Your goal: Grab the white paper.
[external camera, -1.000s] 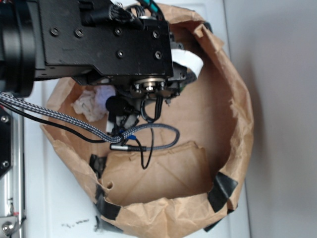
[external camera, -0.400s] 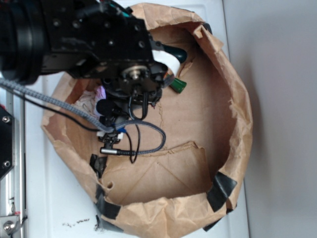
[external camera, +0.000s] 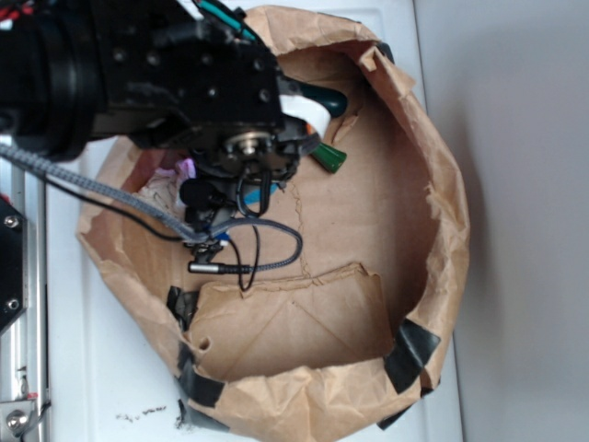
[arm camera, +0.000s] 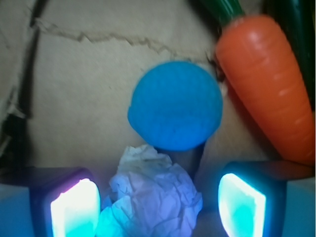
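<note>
Two lit fingers [arm camera: 75, 210] of the claw [arm camera: 158, 207] stand wide, the paper [arm camera: 150, 200] between them, ball [arm camera: 175, 104] beyond. Step: final approach. Next, judged: descend slightly, then close.

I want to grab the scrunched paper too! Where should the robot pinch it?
Pinch the crumpled white paper across its lumpy middle, coming straight down from above. It already sits between the open fingers, nearer the left one. The blue ball touches its far side, so stay low to avoid nudging it.
</note>
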Controlling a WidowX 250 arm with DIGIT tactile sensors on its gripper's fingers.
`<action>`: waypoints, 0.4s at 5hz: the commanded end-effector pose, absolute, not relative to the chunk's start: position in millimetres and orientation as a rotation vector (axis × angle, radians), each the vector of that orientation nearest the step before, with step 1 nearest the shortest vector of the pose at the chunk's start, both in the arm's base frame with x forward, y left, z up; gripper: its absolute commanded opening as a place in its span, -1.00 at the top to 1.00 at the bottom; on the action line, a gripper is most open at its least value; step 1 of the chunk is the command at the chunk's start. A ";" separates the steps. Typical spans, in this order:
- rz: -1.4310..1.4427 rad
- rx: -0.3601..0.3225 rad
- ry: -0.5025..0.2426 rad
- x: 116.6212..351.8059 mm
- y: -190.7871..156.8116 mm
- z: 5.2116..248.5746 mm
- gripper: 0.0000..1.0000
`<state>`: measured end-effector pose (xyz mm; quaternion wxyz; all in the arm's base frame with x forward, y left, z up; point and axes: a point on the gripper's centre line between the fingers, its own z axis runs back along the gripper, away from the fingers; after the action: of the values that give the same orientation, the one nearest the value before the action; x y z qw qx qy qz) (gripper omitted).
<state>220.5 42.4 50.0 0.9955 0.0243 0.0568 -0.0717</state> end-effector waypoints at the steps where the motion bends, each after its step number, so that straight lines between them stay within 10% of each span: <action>1: -0.087 0.184 0.075 221.8 40.6 31.5 1.00; 2: -0.059 0.184 0.053 225.3 42.6 37.7 1.00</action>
<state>216.7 44.4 26.6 0.9942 0.0880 0.0535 -0.0312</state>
